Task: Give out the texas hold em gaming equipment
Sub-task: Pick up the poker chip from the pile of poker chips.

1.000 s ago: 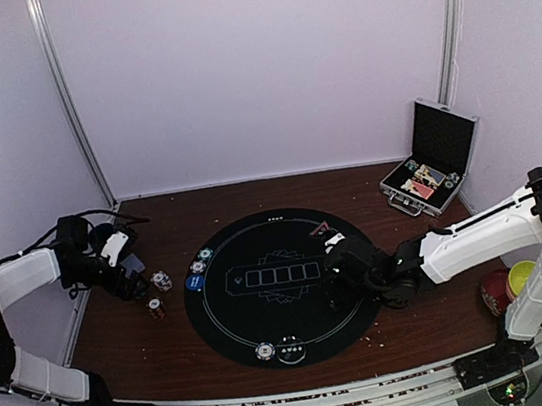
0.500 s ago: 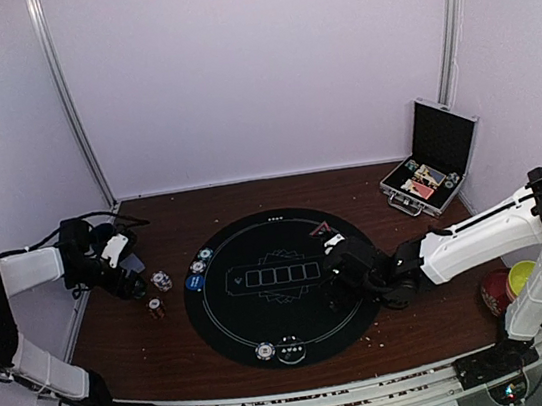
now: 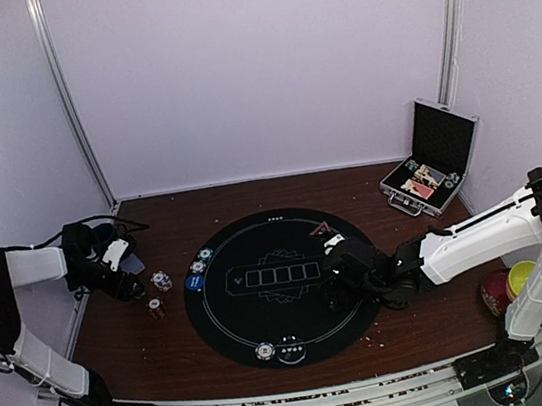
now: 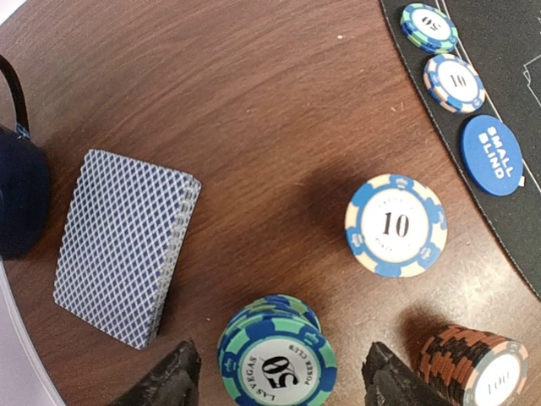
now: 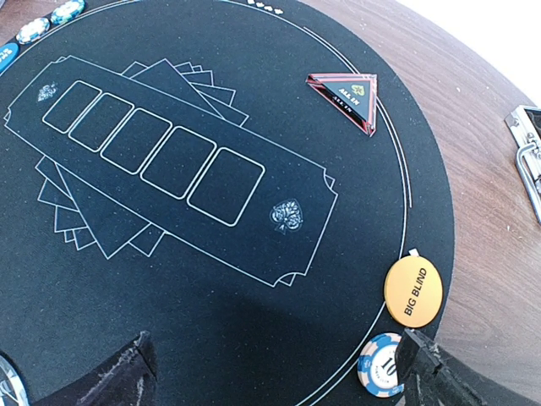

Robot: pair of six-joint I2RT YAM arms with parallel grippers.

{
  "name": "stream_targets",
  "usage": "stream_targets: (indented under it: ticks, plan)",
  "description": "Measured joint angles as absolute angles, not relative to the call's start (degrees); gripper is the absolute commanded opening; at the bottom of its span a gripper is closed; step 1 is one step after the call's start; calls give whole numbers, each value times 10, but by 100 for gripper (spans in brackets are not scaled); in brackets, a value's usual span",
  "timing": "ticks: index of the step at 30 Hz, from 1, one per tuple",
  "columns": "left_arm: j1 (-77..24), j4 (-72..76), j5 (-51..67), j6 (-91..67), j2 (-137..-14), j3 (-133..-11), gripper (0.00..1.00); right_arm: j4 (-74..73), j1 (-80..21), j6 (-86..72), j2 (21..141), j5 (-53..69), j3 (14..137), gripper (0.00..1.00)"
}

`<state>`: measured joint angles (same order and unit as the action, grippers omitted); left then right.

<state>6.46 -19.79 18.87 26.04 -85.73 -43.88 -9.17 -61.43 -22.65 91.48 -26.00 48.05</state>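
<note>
From my remote station: the left gripper (image 4: 281, 376) hangs off the left edge of the round black mat (image 3: 267, 315). Its fingers (image 4: 173, 381) stand apart on either side of a green chip stack (image 4: 277, 359), with bare wood showing on both sides. Only the fingertips enter the wrist view, and a brown-striped stack (image 4: 473, 368) beside them is cut by the frame's bottom edge. A dark rounded shape (image 4: 17, 203), farthest from the mat, is cropped too; I cannot tell what it is. The card deck (image 4: 122, 245) lies face down between that shape and the chips. A blue chip (image 4: 396, 226) stack sits just off the mat's rim, where the blue disc (image 4: 492, 155) rests.

The right gripper (image 5: 277, 347) hovers over the mat's right side, jaws spread wide on nothing. One finger (image 5: 431, 372) hides part of a rim chip (image 5: 380, 364) beside the orange disc (image 5: 413, 290). The red triangle marker (image 5: 344, 97) lies at the mat's far right rim.

Beyond the mat's far right, the open case (image 3: 444, 138) holds items too small to name. The red bowl (image 3: 493, 291) and yellow bowl (image 3: 520, 276), right of the mat, sit half behind the right arm, contents unseen.
</note>
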Motion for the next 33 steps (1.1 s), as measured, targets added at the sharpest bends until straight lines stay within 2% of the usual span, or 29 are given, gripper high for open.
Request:
stream_targets:
  ticks: [15, 26, 33]
  plan:
    - [68, -193, 186, 260, -859, -435, 47, -92, -617, -227, 915, -260, 481, 100]
    - [68, -193, 182, 260, -856, -434, 27, -92, -618, -225, 915, -260, 481, 100]
    - [68, -194, 180, 260, -841, -430, 23, -92, -620, -225, 915, -260, 481, 100]
